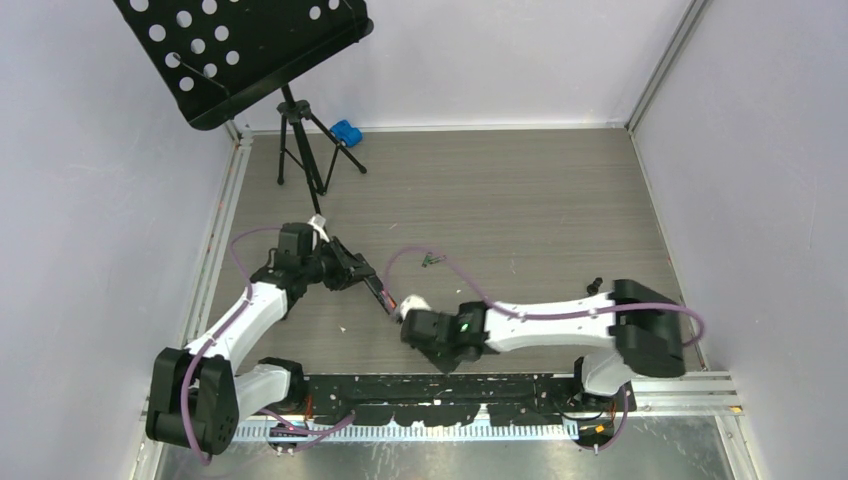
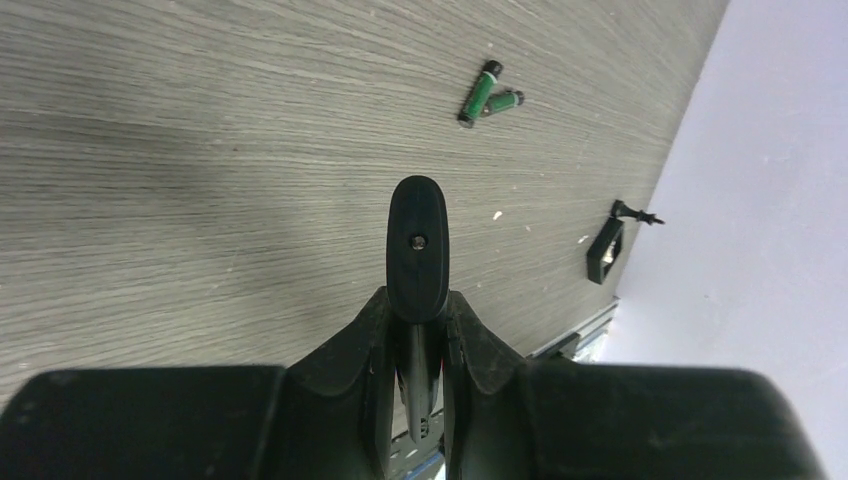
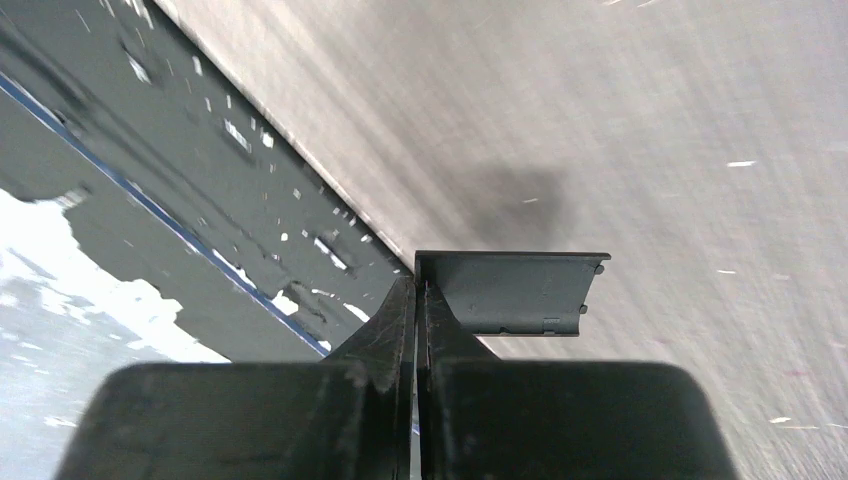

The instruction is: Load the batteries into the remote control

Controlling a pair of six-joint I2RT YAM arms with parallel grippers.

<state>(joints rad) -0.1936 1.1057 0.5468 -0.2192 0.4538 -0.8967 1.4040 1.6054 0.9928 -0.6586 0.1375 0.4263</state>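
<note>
My left gripper (image 1: 352, 272) (image 2: 417, 312) is shut on the black remote control (image 2: 417, 245), which sticks out past the fingers above the table; in the top view the remote (image 1: 378, 290) points toward the right gripper. Two small green batteries (image 2: 482, 92) (image 1: 432, 260) lie side by side on the wood table, beyond the remote and apart from both grippers. My right gripper (image 1: 412, 310) (image 3: 417, 288) is shut on the left edge of a flat black rectangular cover (image 3: 510, 292), held above the table next to the remote's tip.
A small black bracket (image 2: 604, 250) (image 1: 596, 284) lies near the right wall. A music stand on a tripod (image 1: 300, 150) and a blue object (image 1: 346, 132) stand at the back left. A black rail (image 1: 450, 388) (image 3: 200, 170) runs along the near edge.
</note>
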